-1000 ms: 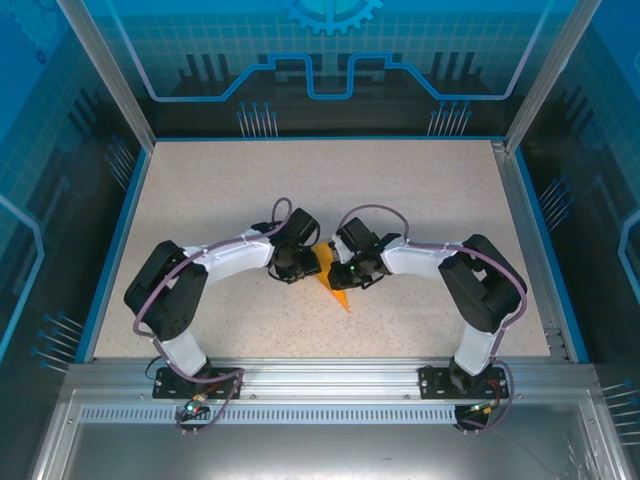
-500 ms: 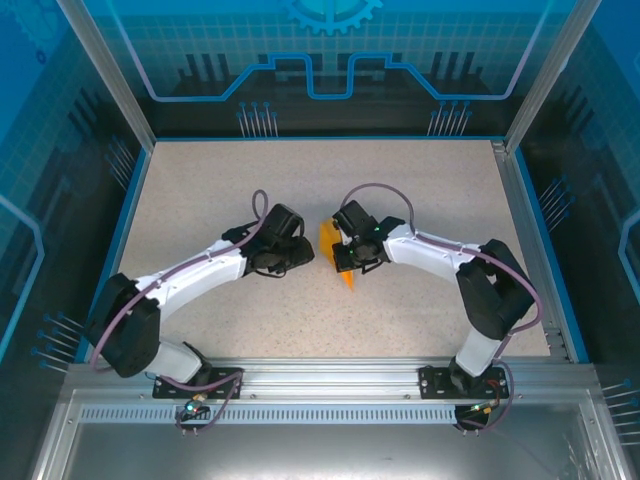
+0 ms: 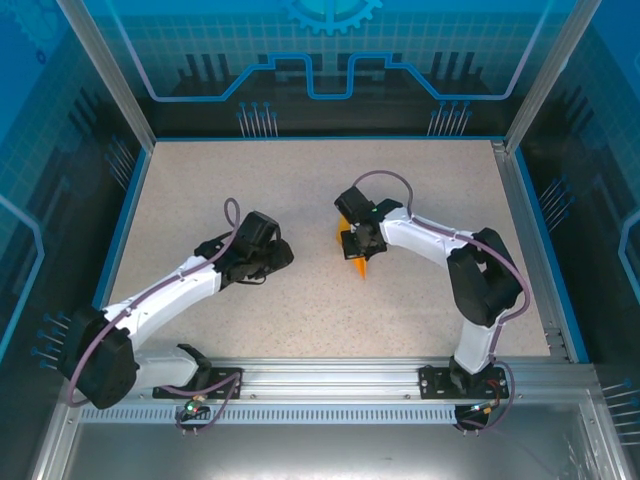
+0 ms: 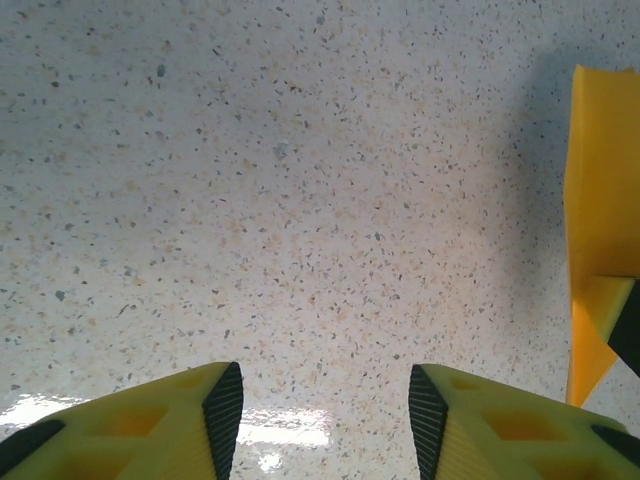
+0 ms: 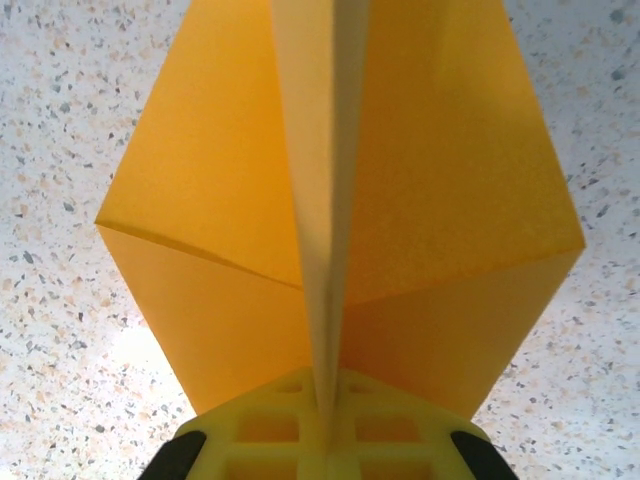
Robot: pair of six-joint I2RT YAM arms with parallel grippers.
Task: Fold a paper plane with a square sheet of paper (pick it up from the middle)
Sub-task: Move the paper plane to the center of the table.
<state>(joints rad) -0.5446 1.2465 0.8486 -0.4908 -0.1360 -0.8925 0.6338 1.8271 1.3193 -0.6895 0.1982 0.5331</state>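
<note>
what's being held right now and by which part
The right gripper pinches the paper plane by its centre ridge; the left gripper holds nothing.

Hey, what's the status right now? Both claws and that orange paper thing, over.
Right gripper shut on the paper plane, at its centre ridge. Left gripper open, empty, apart from it. Nothing in the way.

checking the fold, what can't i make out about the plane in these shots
- Top view: right tool covers most of the plane.
- Right wrist: its far end runs past the top edge.
- Left wrist: the right edge cuts it off.
</note>
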